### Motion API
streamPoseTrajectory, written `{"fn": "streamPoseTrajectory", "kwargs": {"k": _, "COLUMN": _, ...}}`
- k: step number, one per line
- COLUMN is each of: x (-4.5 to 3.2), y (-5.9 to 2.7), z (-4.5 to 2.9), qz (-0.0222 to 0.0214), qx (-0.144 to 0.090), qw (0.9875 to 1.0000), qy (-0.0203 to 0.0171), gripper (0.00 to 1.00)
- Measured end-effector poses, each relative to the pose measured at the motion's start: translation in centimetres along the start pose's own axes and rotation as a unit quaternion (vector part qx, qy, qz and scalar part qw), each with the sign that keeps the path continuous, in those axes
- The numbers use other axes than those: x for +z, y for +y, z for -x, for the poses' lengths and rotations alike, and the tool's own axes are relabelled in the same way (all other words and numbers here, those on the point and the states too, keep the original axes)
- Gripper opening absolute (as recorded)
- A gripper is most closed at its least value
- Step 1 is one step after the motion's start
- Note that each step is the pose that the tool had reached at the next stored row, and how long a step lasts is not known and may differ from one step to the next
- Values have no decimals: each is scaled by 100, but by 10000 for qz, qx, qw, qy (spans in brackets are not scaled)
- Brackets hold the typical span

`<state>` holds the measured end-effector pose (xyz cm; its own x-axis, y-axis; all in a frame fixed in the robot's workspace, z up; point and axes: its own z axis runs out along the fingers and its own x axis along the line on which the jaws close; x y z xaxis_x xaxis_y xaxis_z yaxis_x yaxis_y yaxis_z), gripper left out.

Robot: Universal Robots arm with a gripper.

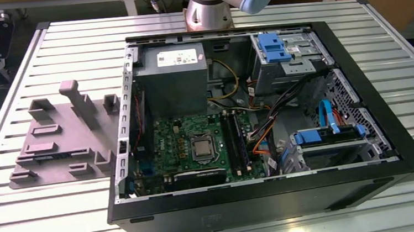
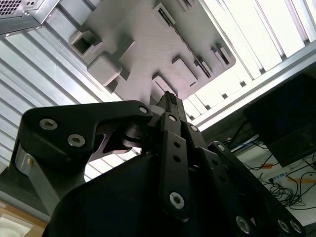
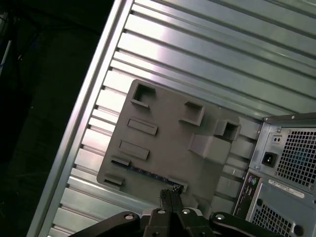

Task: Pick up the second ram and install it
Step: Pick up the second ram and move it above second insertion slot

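Gripper [image 3: 170, 193] above the grey tray [image 3: 168, 143], second ram [image 3: 145, 172] not yet lifted.
Your fingers are pinched together and empty. The ram sits edgewise in the tray's groove at the exterior view's left, probably so its top edge is free to grasp.

A robotics workshop: opened computer case [image 1: 273, 205] on a slatted aluminium table [image 1: 45, 217] beside a robot arm [image 1: 210, 10].

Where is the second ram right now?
In the first wrist view, the ram sits in the grey tray, along the tray edge nearest the gripper; the tray lies at the exterior view's left of the case.
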<state>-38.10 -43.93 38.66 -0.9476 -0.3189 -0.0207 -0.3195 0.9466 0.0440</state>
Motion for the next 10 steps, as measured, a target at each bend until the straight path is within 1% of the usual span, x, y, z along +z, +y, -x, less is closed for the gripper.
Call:
{"fn": "streamPoseTrajectory", "kwargs": {"k": 5, "x": 0, "y": 0, "z": 0, "qz": 1, "qx": -63, "qw": 10000, "qy": 3, "gripper": 11}}
{"fn": "streamPoseTrajectory", "kwargs": {"k": 10, "x": 0, "y": 0, "z": 0, "qz": 4, "qx": -207, "qw": 9998, "qy": 9, "gripper": 11}}
